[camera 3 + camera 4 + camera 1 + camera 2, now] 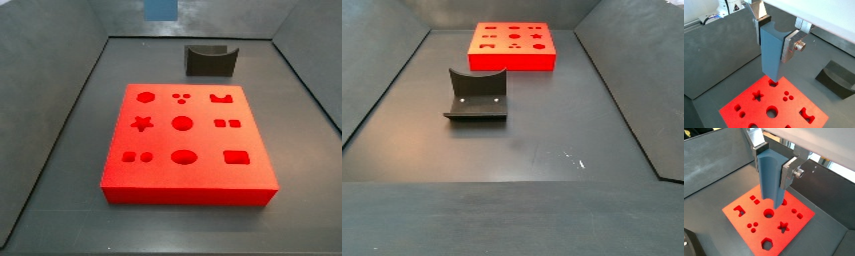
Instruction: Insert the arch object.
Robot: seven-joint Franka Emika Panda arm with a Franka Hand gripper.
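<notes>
My gripper [776,37] is shut on the arch object [771,55], a tall smooth blue-grey slab with a curved notch in its upper end. The silver fingers [791,47] clamp it near the top, and it hangs upright. Both wrist views show this, and in a wrist view the gripper [775,164] holds the slab [771,185] above the red board [791,235], its lower end over the holes near the board's middle. In a side view only the slab's lower end [160,10] shows, high above the far floor. The red board [160,140] has several shaped holes.
The dark fixture [210,60] with a curved notch stands on the floor beyond the red board, apart from it. It also shows in a side view [476,95] and in a wrist view [837,77]. Dark walls [54,90] enclose the floor. The red board [512,62] lies nearer than the fixture.
</notes>
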